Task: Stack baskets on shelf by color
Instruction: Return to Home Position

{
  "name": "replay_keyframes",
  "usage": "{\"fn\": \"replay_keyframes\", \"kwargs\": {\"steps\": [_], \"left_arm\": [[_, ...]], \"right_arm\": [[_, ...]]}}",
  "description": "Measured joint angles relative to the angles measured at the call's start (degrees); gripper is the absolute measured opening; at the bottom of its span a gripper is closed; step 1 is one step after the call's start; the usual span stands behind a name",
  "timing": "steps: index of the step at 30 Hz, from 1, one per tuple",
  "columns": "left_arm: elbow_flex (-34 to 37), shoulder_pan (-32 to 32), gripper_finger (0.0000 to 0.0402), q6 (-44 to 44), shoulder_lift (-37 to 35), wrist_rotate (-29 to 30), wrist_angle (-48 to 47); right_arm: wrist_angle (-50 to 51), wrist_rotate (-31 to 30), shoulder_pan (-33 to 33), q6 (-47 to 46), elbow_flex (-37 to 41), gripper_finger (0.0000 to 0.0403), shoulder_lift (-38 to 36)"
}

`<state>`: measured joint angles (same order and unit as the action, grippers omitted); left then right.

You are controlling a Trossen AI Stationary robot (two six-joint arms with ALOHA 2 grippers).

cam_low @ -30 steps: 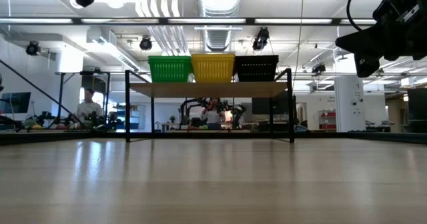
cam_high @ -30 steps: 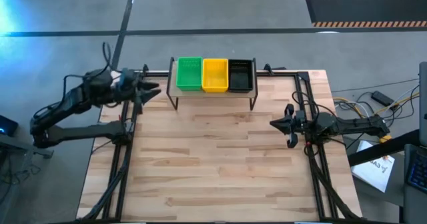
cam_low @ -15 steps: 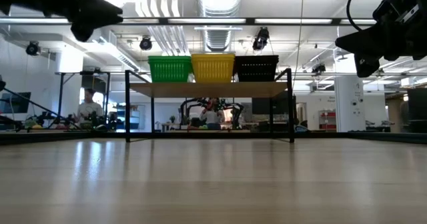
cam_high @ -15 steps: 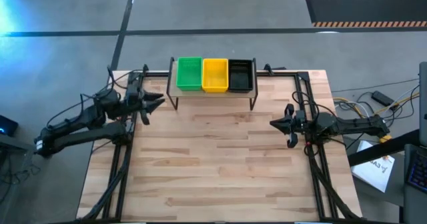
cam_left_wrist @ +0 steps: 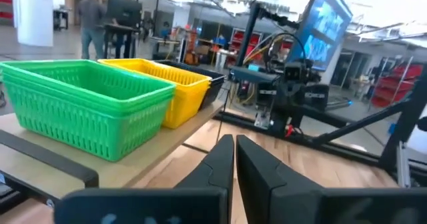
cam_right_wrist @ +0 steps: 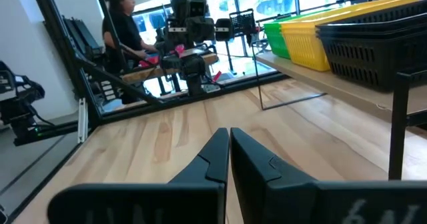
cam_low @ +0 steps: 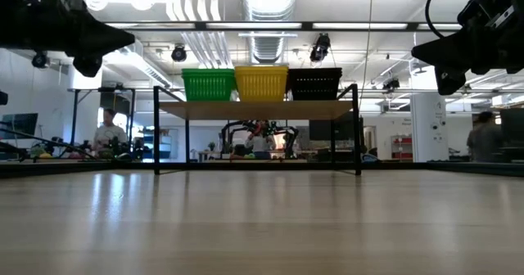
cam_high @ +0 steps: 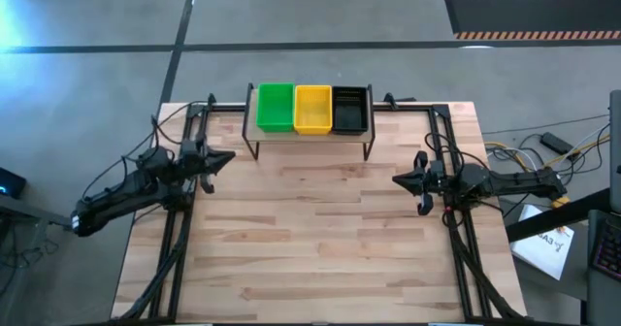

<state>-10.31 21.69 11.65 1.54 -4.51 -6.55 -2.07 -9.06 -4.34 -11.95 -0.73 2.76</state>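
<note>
The green baskets [cam_high: 276, 107], yellow baskets [cam_high: 312, 109] and black baskets [cam_high: 350, 110] sit stacked on the shelf [cam_low: 258, 110]: light, stiff plastic, I'd say, best pinched at a rim. Left tool [cam_high: 226, 157] and right tool [cam_high: 398, 179] hang well apart, narrow, empty.

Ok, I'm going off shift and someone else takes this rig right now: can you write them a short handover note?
Left hand: shut, empty, above the left side of the tabletop, in front of the shelf.
Right hand: shut, empty, above the right side.
On the shelf, side by side: green baskets, yellow baskets, black baskets, each colour in its own spot.
Done: no basket shows off the shelf.
Left: probably only parking both arms.
</note>
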Motion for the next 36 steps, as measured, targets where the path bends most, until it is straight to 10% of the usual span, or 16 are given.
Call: {"fn": "replay_keyframes", "kwargs": {"steps": [18,36], "left_arm": [[9.8,-7.1,0.0000,1.7,-0.3,-1.1,14.5],[9.9,-8.3,0.0000,-3.6,-0.2,-7.2,9.1]], "right_arm": [[0.0,0.0,0.0,0.0,0.0,0.0008,0.0],[0.0,0.0,0.0,0.0,0.0,0.0009,0.0]]}}
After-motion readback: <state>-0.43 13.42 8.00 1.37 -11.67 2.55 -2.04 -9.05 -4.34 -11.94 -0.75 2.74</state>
